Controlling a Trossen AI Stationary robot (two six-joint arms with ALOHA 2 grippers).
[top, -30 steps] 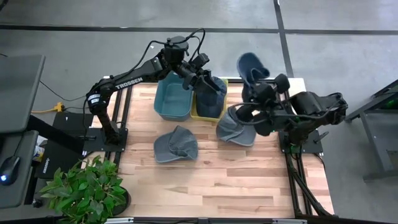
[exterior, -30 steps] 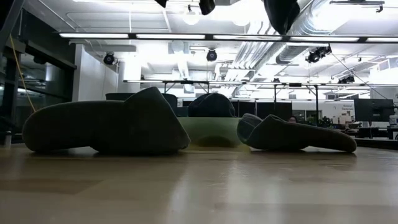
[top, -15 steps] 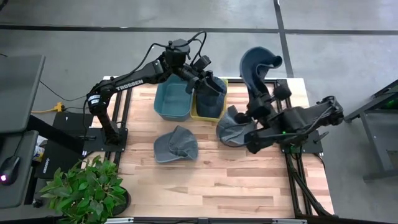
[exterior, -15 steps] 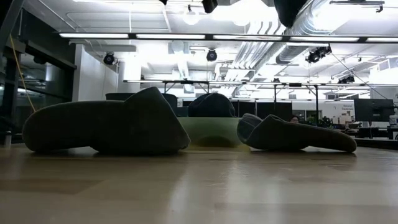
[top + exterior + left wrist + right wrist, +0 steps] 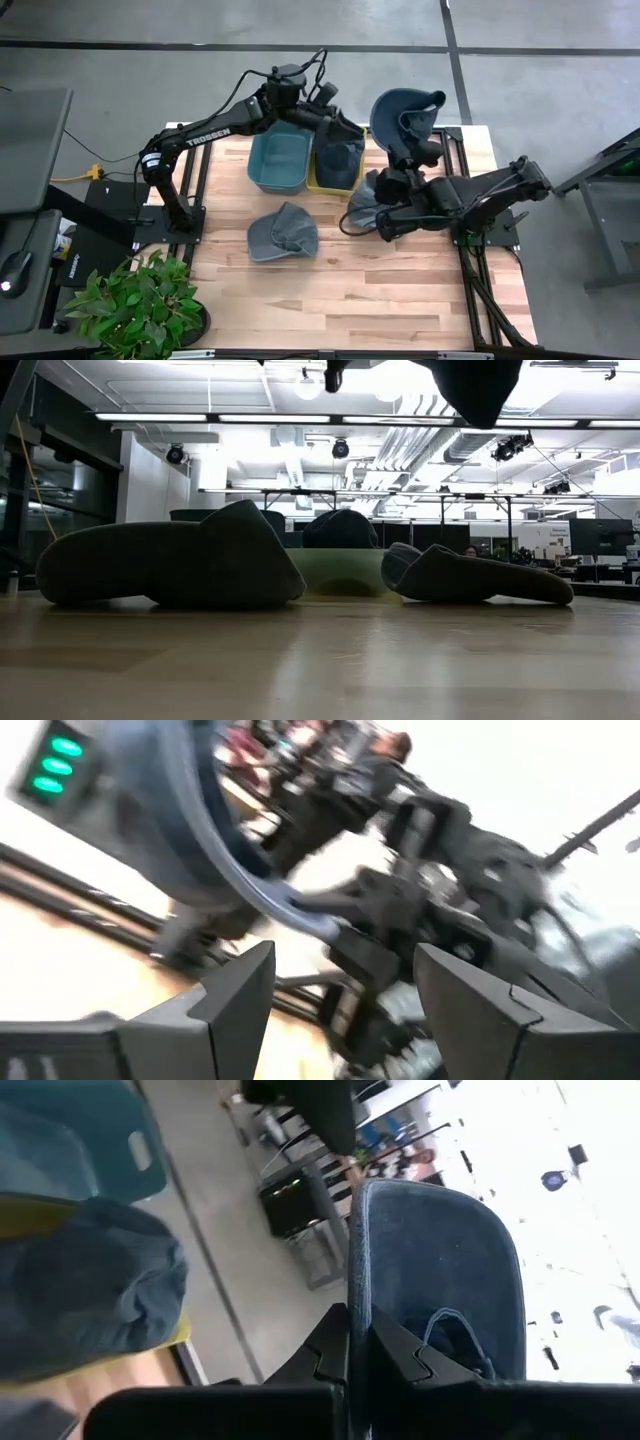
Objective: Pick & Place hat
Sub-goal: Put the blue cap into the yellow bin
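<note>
**High view: raised hat swings toward the bins**

High view shows the right gripper [image 5: 408, 148] clamped on a dark blue hat [image 5: 400, 112], held up well above the far edge of the table [image 5: 330, 290]. Half a second ago that hat hung farther toward the right side; now it has swung left, nearer the yellow bin [image 5: 338, 163], and the right arm has stretched flatter across the table's right part. The right wrist view confirms the grip: the two dark fingers [image 5: 345, 1345] are pressed together on the hat's edge, with the fabric [image 5: 440, 1270] rising beyond them.

The left gripper [image 5: 335, 122] hovers over the yellow bin with its jaws spread wide and nothing between them, as the left wrist view shows; it has shifted a little rightward over the last second. A hat [image 5: 340, 155] already lies in the yellow bin, while the teal bin [image 5: 278, 163] beside it looks empty.

Two more hats stay put on the wood: a grey hat [image 5: 282, 232] near the table's middle and another grey-blue hat [image 5: 372, 205] just beside the yellow bin, partly under the right arm.

The swing suggests the carry is under way, likely toward a bin, with release not yet done and the left gripper close to that path.
</note>
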